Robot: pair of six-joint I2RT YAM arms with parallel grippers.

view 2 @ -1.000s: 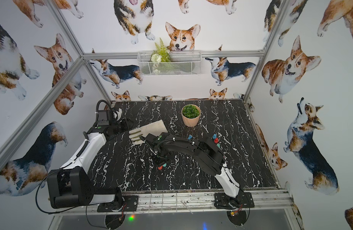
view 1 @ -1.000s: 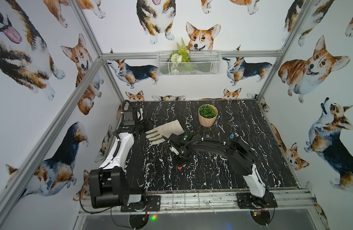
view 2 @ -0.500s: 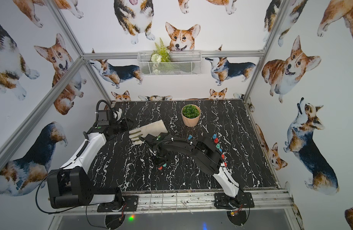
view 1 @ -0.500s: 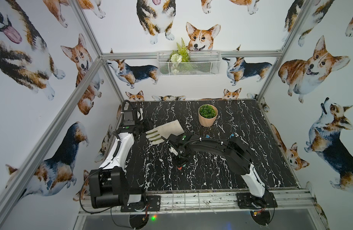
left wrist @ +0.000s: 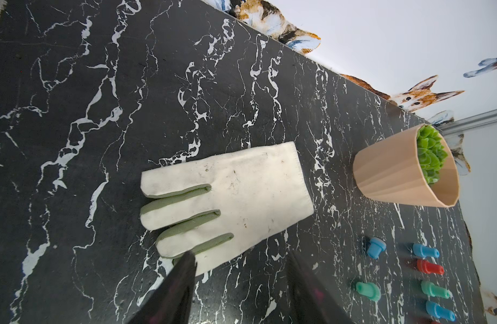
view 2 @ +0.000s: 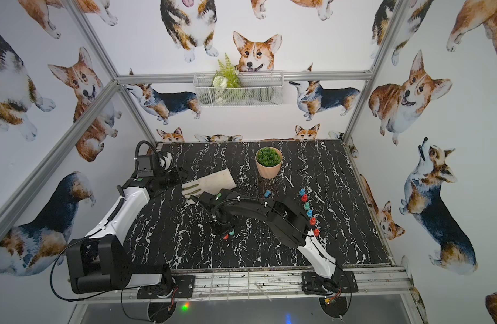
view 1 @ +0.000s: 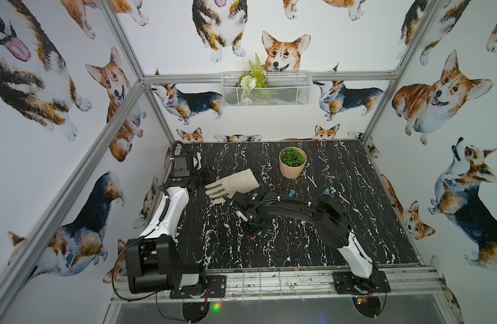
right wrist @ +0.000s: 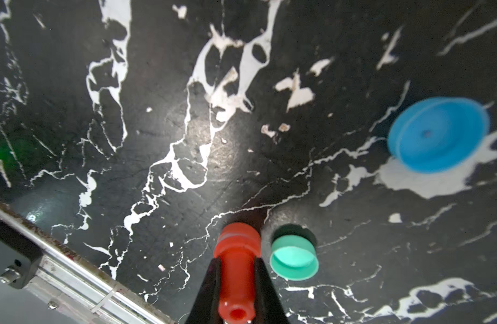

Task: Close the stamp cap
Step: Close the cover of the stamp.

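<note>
My right gripper (right wrist: 237, 261) is shut on a red stamp (right wrist: 237, 241), held by its narrow stem with the wide end pointing down at the black marble table (right wrist: 185, 140). A green cap (right wrist: 294, 261) lies open side up right beside that wide end. In both top views the right gripper (view 1: 253, 228) (view 2: 222, 228) hangs low over the table's middle, the red stamp (view 2: 225, 237) and green cap (view 2: 231, 232) at its tip. A blue cap (right wrist: 438, 137) lies farther off. My left gripper (left wrist: 241, 254) is open and holds nothing, by the glove's fingertips.
A white glove (view 1: 236, 182) lies at the back left. A potted succulent (view 1: 292, 165) stands behind the middle. A row of several blue, red and green stamps (view 2: 307, 207) runs along the right, with one blue stamp (view 2: 267, 193) apart. The metal rail (right wrist: 73, 269) edges the table's front.
The right arm's elbow has shifted a little while its gripper stays low with the red stamp beside the green cap. The left arm has not moved.
</note>
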